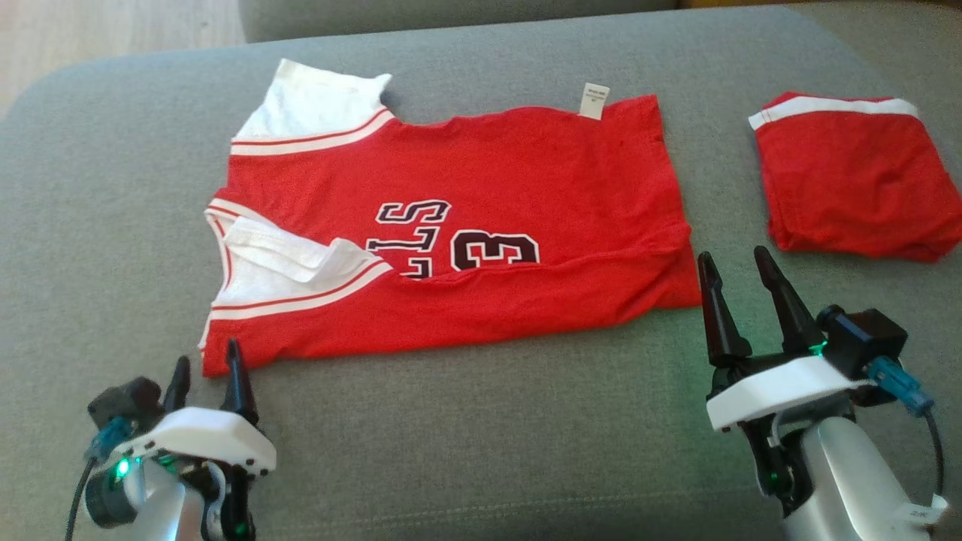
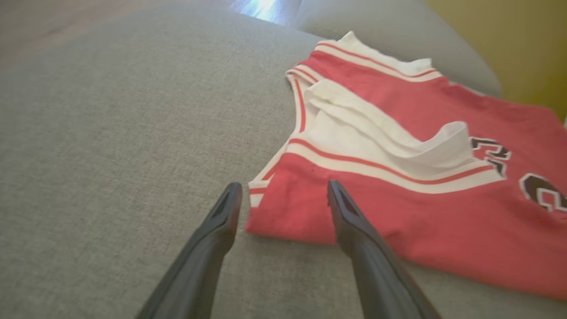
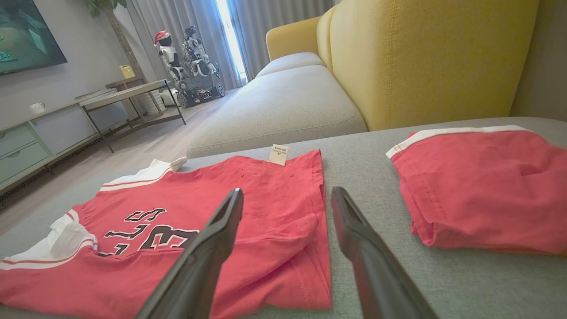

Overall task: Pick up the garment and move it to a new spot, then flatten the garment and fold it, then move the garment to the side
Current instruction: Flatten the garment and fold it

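Observation:
A red jersey, the garment (image 1: 481, 225), lies spread on the grey cushion with white striped sleeves at its left end and black numbers in the middle; its near edge is folded over. My left gripper (image 1: 207, 367) stands open just short of the garment's near left corner (image 2: 266, 221), which shows between the fingers (image 2: 221, 217) in the left wrist view. My right gripper (image 1: 735, 260) is open beside the garment's near right corner (image 3: 305, 274), touching nothing. The garment (image 3: 177, 230) carries a white label (image 3: 278, 155) on its far edge.
A second red garment (image 1: 853, 180), folded with a white band, lies at the right of the grey cushion (image 1: 481, 451). Behind it are a yellow sofa back (image 3: 425, 57) and a grey seat (image 3: 288, 102). Across the room stand another robot (image 3: 188, 57) and a low cabinet (image 3: 40, 133).

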